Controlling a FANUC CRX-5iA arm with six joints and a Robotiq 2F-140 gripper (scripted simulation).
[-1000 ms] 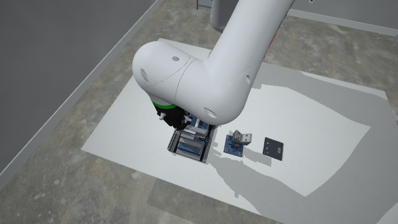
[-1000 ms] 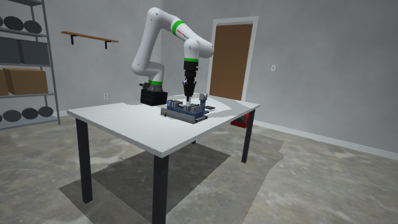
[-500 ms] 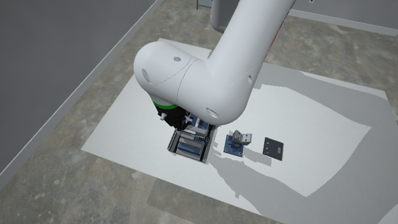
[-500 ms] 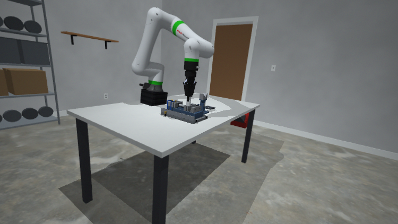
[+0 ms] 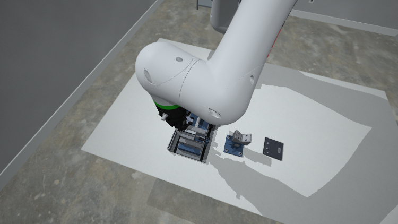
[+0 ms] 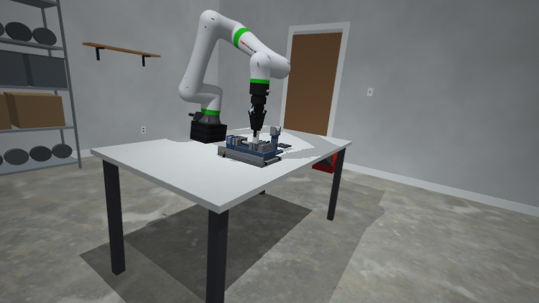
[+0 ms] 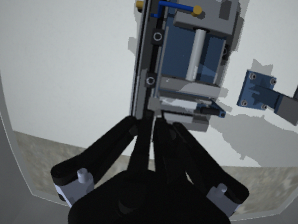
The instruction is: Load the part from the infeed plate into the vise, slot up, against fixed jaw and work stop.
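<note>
The vise [image 5: 191, 140] stands on the white table, with its air cylinder at the end under my arm. It also shows in the wrist view [image 7: 189, 56]. A light grey block, the part [image 5: 191, 139], lies between the jaws; in the wrist view [image 7: 188, 104] it is a pale strip across the vise. I cannot tell which way its slot faces. My gripper [image 7: 152, 105] is shut with nothing between its fingers, and its tips point down at the left end of the jaw gap [image 5: 181, 128]. I cannot tell whether the tips touch the part. The infeed plate [image 5: 273, 148] is bare.
The V-block [image 5: 241, 137] stands on its blue base between the vise and the infeed plate. My large white arm [image 5: 211, 77] hangs over the back of the vise and hides the cylinder end. The robot base [image 6: 208, 131] sits behind the vise.
</note>
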